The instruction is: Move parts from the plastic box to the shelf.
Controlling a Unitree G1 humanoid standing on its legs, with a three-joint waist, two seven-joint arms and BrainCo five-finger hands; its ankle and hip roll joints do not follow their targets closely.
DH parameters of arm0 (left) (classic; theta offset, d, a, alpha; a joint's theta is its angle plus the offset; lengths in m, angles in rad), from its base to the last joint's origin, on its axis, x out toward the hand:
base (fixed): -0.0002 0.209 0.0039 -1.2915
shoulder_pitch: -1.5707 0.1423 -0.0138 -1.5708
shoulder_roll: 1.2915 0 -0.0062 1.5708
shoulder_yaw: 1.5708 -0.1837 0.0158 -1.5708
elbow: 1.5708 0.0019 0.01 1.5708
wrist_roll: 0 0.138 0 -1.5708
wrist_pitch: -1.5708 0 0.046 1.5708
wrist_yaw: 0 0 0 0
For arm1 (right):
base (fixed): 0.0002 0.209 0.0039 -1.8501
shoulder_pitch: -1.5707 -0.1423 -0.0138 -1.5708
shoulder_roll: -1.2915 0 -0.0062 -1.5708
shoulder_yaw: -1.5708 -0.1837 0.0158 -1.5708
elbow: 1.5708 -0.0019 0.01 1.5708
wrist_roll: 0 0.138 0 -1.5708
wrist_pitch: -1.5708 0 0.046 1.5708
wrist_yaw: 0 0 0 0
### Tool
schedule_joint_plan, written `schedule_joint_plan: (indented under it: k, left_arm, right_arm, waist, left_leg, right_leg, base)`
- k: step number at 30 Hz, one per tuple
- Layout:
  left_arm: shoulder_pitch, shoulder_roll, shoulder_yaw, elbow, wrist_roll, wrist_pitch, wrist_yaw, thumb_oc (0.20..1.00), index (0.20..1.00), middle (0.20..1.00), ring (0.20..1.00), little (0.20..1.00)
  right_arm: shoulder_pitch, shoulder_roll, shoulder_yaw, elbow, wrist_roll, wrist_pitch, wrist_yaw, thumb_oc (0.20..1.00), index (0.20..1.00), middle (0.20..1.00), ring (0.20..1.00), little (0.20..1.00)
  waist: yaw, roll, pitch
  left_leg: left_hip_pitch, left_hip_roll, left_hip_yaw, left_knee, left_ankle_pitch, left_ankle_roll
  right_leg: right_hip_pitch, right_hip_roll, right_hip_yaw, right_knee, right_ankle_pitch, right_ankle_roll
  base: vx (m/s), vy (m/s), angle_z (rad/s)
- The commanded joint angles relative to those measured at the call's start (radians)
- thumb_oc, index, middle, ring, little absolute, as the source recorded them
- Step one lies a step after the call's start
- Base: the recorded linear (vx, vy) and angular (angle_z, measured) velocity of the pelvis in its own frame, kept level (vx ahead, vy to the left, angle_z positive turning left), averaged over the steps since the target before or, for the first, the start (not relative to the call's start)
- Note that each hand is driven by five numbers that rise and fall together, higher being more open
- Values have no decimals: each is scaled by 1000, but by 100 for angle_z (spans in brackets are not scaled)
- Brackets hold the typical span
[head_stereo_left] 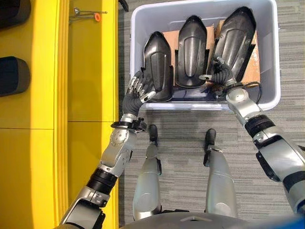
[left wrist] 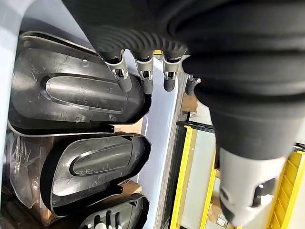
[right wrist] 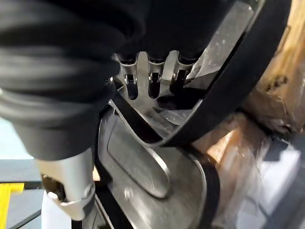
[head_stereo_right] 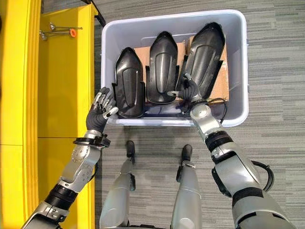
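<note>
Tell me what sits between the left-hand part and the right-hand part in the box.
One more black part, the middle part, stands between the left part and right part, per both eye views.

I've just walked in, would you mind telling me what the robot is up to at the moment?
The robot is reaching into a grey plastic box on the floor that holds three black moulded parts. Its right hand has its fingers open at the lower edge of the right-hand part. Its left hand, fingers relaxed, is at the box's near left corner beside the left-hand part. The yellow shelf stands to the left.
</note>
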Motion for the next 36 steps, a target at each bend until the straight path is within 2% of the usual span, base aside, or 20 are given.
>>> schedule_joint_plan:
  k: [1,7,12,23,27,36]
  left_arm:
    - [-19,36,-3,-41,-4,-63,7,1000,1000,1000,1000,1000]
    - [-2,41,21,-46,1,-65,20,1000,1000,1000,1000,1000]
    - [5,39,58,-54,12,-55,42,1000,1000,1000,1000,1000]
    - [30,43,77,-81,23,-48,52,1000,1000,1000,1000,1000]
    - [37,46,64,-82,20,-48,56,1000,1000,1000,1000,1000]
    - [50,49,51,-83,6,-58,77,1000,1000,1000,1000,1000]
  right_arm:
    - [56,26,-2,-53,-48,-24,14,1000,1000,1000,1000,1000]
    - [127,-18,-66,-153,-108,-10,-30,1000,1000,1000,1000,1000]
    - [220,-58,-213,-395,-127,-18,-107,1000,1000,1000,1000,1000]
    - [307,-33,-357,-675,-218,-61,-188,1000,1000,1000,1000,1000]
    - [316,-6,-360,-653,-230,-53,-224,1000,1000,1000,1000,1000]
    - [214,33,-341,-359,-166,-14,-312,1000,1000,1000,1000,1000]
  waist:
    - [11,-72,-25]
    - [-7,-81,-29]
    - [-36,-93,-29]
    - [-61,-100,-44]
    - [-61,-96,-48]
    - [-42,-80,-47]
  left_leg:
    - [165,36,-17,-2,-78,-86]
    - [169,37,-16,-2,-81,-86]
    - [184,42,-7,-2,-98,-86]
    - [187,45,-1,-2,-99,-87]
    - [183,45,-2,-2,-100,-86]
    - [165,38,-12,-2,-100,-81]
  right_leg:
    - [53,-53,12,-277,220,72]
    - [57,-47,18,-283,221,74]
    - [58,-38,25,-280,215,78]
    - [51,-32,35,-285,220,84]
    - [46,-32,37,-282,218,82]
    - [29,-33,40,-277,217,78]
  base:
    - [14,5,5]
    - [1,1,1]
    - [5,1,-4]
    - [4,-1,-4]
    - [0,0,0]
    - [0,0,0]
